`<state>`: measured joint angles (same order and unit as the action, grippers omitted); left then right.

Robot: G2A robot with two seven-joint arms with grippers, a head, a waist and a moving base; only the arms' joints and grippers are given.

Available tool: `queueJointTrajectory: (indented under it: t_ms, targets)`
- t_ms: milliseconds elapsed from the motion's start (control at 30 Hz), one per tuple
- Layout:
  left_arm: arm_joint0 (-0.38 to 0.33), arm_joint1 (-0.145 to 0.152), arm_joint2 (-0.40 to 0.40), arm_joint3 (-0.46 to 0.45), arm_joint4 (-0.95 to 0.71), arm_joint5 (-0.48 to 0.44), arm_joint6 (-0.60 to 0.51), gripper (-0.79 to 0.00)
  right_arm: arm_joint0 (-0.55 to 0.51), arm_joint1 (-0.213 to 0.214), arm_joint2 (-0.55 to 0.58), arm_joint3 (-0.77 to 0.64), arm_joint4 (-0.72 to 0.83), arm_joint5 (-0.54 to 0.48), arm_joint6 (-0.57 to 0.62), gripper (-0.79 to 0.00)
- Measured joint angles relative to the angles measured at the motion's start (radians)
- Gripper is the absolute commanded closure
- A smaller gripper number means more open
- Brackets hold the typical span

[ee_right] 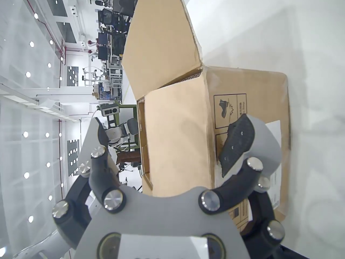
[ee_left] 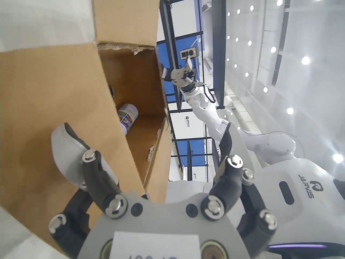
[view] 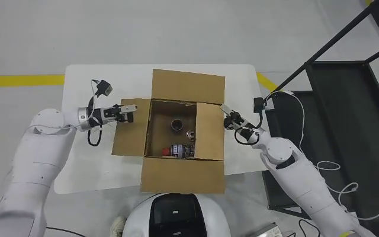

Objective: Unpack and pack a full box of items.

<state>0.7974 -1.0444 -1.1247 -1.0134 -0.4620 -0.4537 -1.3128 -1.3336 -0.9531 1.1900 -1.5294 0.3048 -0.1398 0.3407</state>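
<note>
Box mid-table, three flaps spread, right one folded in; can lying on its floor against the front wall. Left gripper open over left flap, right gripper open at right flap, pinning neither back. Best access from above; front wall crowds the can.

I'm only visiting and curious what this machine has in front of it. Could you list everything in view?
cardboard box: one, brown, three flaps open, one folded in, mid-table
can: one, white with label, lying inside the box
small round items: two, dark, on the box floor, too small to identify
table: one, white
rack: one, black, beside the table
left gripper: open, at one side flap
right gripper: open, at the opposite flap
</note>
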Motion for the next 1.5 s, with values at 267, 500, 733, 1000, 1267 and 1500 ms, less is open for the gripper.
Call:
queueJointTrajectory:
  t_ms: [267,500,733,1000,1267,1500]
  targets:
    - [0.120,0.061,-0.196,-0.173,-0.029,0.032,-0.019,-0.785,0.093,-0.031,-0.067,0.050,0.013,-0.006,0.039,-0.785]
    - [0.204,0.087,-0.289,-0.335,-0.022,0.070,-0.018,-0.785,0.135,-0.052,-0.111,0.050,0.001,0.003,0.042,-0.785]
    - [0.185,0.080,-0.221,-0.479,-0.012,0.154,-0.010,-0.785,0.064,-0.042,-0.038,-0.025,-0.017,-0.009,0.034,-0.785]
    - [0.042,0.015,0.060,-0.435,0.006,0.231,0.091,-0.785,-0.142,-0.009,0.144,-0.200,-0.029,-0.019,0.046,-0.785]
    - [-0.112,-0.073,0.309,-0.260,0.096,0.218,0.228,-0.785,-0.299,0.004,0.268,-0.301,-0.026,-0.048,0.089,-0.785]
    - [-0.143,-0.123,0.396,-0.121,0.116,0.204,0.316,-0.785,-0.347,0.004,0.281,-0.326,-0.002,-0.071,0.174,-0.785]
